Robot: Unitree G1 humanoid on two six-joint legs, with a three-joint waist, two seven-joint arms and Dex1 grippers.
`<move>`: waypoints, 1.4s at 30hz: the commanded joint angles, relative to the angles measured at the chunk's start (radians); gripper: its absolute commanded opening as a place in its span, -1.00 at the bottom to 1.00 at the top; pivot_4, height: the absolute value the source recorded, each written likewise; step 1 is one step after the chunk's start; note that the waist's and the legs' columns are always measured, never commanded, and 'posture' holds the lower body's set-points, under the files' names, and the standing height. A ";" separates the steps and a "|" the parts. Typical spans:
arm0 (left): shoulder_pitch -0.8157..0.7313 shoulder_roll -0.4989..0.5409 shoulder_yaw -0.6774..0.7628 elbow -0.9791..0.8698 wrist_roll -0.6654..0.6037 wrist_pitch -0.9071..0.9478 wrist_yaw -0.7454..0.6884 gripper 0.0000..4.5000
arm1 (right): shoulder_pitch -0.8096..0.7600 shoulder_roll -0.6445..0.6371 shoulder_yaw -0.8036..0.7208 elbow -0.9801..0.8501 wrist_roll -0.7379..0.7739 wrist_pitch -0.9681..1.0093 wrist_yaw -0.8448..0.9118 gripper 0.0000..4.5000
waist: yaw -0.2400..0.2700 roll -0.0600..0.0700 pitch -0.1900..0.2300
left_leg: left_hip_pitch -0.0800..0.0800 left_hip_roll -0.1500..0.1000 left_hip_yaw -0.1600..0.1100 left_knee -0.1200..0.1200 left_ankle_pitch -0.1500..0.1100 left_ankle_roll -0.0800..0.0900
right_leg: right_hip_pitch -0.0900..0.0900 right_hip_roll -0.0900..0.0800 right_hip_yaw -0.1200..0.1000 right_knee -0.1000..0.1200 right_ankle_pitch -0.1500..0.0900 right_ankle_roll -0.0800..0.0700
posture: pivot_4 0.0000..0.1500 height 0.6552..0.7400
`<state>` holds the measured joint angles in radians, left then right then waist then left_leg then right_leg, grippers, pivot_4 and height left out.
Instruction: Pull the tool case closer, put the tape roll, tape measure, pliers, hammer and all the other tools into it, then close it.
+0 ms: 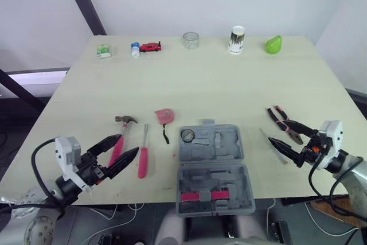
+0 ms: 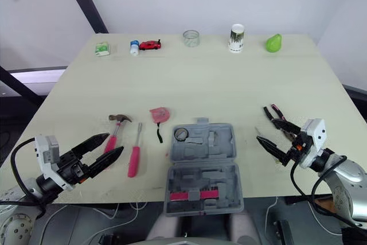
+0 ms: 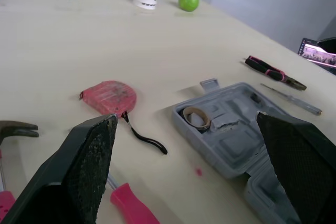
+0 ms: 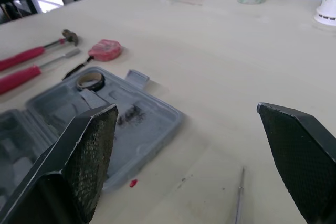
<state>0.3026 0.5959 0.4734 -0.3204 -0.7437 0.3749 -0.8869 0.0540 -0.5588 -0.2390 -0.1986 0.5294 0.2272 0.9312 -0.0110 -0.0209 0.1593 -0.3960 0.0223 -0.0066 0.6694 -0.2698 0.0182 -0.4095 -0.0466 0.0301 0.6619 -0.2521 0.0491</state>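
Note:
The grey tool case (image 1: 212, 167) lies open at the table's front edge, with a small tape roll (image 1: 188, 135) in its far half and a pink strip (image 1: 212, 195) in its near half. Left of it lie the pink tape measure (image 1: 164, 116), a pink-handled screwdriver (image 1: 143, 156) and the hammer (image 1: 123, 130). My left gripper (image 1: 129, 144) hovers open, empty, over the hammer's handle. On the right are the pliers (image 1: 284, 121) and a thin metal screwdriver (image 1: 273, 145). My right gripper (image 1: 276, 131) stands open and empty right beside the pliers.
Along the far edge stand a small green box (image 1: 103, 51), a little bottle with a red toy car (image 1: 150, 46), a clear roll of tape (image 1: 191, 40), a paper cup (image 1: 237, 39) and a green pear (image 1: 273, 45). Bare tabletop (image 1: 218, 90) spans the middle.

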 commanded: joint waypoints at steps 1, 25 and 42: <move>-0.025 -0.026 -0.031 -0.112 0.038 0.048 0.161 1.00 | -0.017 0.001 0.031 -0.111 0.033 -0.001 0.014 0.97 | 0.000 0.000 0.000 | 0.000 0.000 0.000 0.000 0.000 0.000 | 0.000 0.000 0.000 0.000 0.000 0.000 | 1.00 1.00; -0.452 -0.305 -0.400 0.100 0.428 0.330 0.779 0.32 | -0.110 -0.080 0.092 -0.237 0.122 0.100 0.070 1.00 | 0.003 -0.001 0.000 | -0.001 -0.005 -0.004 0.001 0.000 0.000 | 0.001 0.000 -0.002 0.001 0.001 0.001 | 1.00 1.00; -0.515 -0.408 -0.403 0.252 0.505 0.305 0.810 -0.98 | -0.062 -0.115 0.066 -0.268 0.151 0.089 0.085 1.00 | 0.008 -0.001 0.000 | -0.001 -0.005 -0.005 0.002 0.000 0.000 | 0.002 -0.001 -0.002 0.002 0.001 0.002 | 1.00 1.00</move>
<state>-0.2140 0.1974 0.0760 -0.0681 -0.2393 0.6854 -0.0694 -0.0107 -0.6619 -0.1385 -0.4236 0.6651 0.3284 1.0129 -0.0026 -0.0214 0.1590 -0.3968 0.0169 -0.0112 0.6713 -0.2696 0.0181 -0.4079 -0.0473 0.0279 0.6634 -0.2507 0.0507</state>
